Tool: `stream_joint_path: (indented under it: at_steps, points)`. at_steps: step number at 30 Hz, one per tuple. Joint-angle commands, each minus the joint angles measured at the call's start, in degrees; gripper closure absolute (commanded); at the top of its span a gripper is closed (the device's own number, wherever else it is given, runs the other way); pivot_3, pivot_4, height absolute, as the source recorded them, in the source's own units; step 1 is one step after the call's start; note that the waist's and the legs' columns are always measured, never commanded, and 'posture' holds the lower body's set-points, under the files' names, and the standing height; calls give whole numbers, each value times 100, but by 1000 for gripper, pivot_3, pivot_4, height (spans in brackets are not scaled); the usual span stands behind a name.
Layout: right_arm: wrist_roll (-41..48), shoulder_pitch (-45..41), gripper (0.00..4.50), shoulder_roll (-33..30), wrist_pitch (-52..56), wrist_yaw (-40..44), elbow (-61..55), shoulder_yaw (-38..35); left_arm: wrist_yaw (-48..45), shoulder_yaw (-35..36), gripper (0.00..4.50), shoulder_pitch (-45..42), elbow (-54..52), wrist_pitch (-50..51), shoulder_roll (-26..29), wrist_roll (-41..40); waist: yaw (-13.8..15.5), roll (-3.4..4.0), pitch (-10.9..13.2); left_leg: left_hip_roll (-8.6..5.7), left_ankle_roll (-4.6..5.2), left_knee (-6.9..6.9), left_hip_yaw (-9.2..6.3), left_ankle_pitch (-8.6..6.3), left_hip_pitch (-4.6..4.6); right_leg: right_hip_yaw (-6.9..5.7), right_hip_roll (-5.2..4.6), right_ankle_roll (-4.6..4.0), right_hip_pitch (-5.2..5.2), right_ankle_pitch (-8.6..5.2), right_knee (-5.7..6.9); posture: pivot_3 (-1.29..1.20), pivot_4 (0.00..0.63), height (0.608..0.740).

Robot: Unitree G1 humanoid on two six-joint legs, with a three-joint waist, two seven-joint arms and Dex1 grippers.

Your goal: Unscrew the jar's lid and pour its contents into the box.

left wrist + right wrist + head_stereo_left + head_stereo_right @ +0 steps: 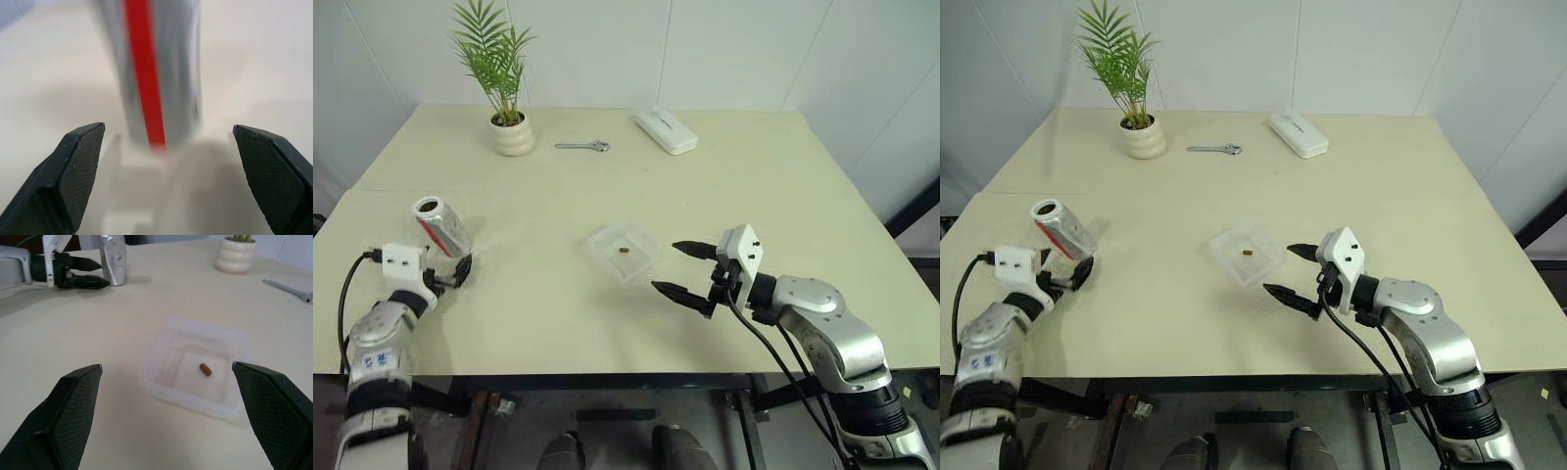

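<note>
the jar (441, 225) stands open on the counter (754, 196) between the left hand's (463, 271) spread fingers – untouched; the pellet (623, 251) lies in the box (623, 253) (right hand (684, 267) spread beside it).

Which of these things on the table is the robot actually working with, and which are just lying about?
Part of the job:
- jar, open, standing by the left pincer
- box
- brown pellet inside the box

Just lying about:
- potted plant
- wrench
- white case
</note>
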Motion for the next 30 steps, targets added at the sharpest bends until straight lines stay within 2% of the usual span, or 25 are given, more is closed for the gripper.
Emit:
stream_joint_path:
  at_steps: [1, 3, 7, 10, 13, 15, 21, 25, 30]
  points:
    - [153, -43, 0, 18, -225, 74, -194, -204, -189, -84, 16, 463, -779, -183, 332, 260, -3, 0, -1, 0, 1, 1, 1, 0, 1, 0, 0, -3, 0, 3, -2, 0, 150, 740]
    - [138, -51, 0, 30, -358, 144, -144, -208, -302, -69, 16, 700, -1059, -7, 362, 190, -14, 0, -1, 1, 2, 1, 6, 1, 3, 0, -3, -9, 2, 9, -8, 0, 150, 740]
    - [66, -26, 0, -40, -815, 447, -30, -236, -755, 116, 16, 1461, -1725, -153, 781, 208, -63, -9, -6, 6, 5, -6, 18, 3, 6, 1, -8, -31, 2, 7, -19, 0, 150, 740]
    - [503, 52, 0, -110, -796, 785, -4, -502, -1252, 49, 16, 1736, -2435, -247, 1033, 75, -70, -9, -6, 8, 4, -15, 18, 3, 7, 0, -10, -38, -1, 4, -24, 0, 150, 740]
    - [756, 157, 0, -496, -526, 1144, -8, -652, -1696, -97, 16, 1630, -3154, 62, 1066, -304, 8, -9, -6, 5, 5, -23, 19, 3, 3, -3, -17, -58, 1, -6, -40, 0, 150, 740]
    - [908, 211, 0, -718, -372, 1273, -65, -757, -2140, -229, 16, 1434, -3459, 137, 1038, -631, 23, -10, -6, 1, 9, -24, 20, 2, 3, -2, -23, -111, 4, -34, -44, 0, 150, 740]
    - [1260, 423, 0, -1400, -59, 1557, -256, -1248, -3275, -476, 16, 1202, -4131, 641, 1390, -1167, -87, -9, -6, 5, 13, -27, 28, 0, 6, 9, -10, -100, -2, -28, -40, 0, 150, 740]
    - [1511, 749, 0, -1735, 113, 1607, -509, -1696, -3157, -283, 16, 1258, -4410, 1194, 1377, -1480, -154, -8, -6, 6, 13, -37, 27, 0, 13, 9, -8, -87, -2, -26, -40, 0, 150, 740]
    - [1548, 871, 0, -1680, 177, 1278, -928, -1712, -3117, -366, 16, 1236, -4238, 1257, 1228, -1363, -169, -8, -6, 5, 13, -29, 29, 0, 15, 14, -8, -83, -1, -25, -39, 0, 150, 740]
